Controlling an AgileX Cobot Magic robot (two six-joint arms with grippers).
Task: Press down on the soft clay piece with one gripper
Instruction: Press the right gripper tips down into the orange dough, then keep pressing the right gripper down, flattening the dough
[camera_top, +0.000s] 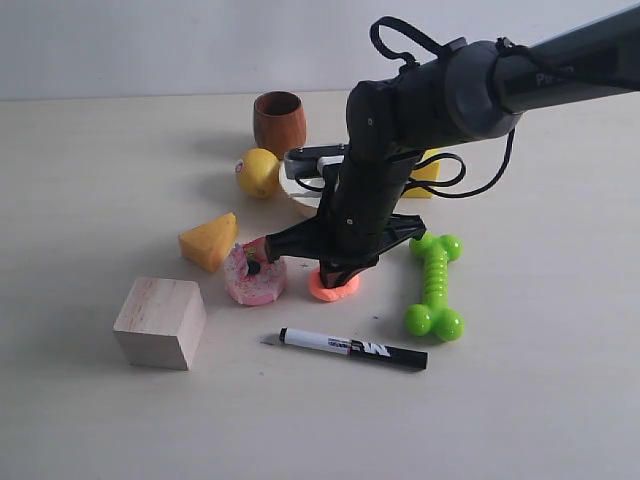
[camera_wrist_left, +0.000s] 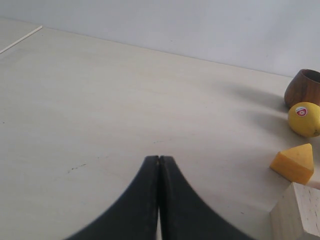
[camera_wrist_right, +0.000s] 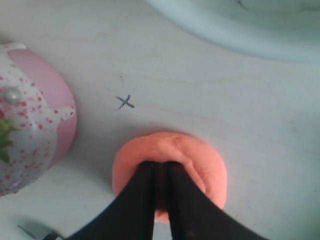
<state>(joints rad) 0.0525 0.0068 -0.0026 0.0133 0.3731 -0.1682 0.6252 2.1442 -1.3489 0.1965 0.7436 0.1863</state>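
Lying flat, near-round soft clay piece (camera_wrist_right: 202, 167), right gripper (camera_wrist_right: 161, 169) tips touching.

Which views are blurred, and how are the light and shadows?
Exterior view: sharp, even light, soft shadow left of the wooden cup. Right wrist view: softer; plate rim and right hand blurred, soft clay piece readable. Left wrist view: left hand blurred near the lens, table beyond clear, no glare.
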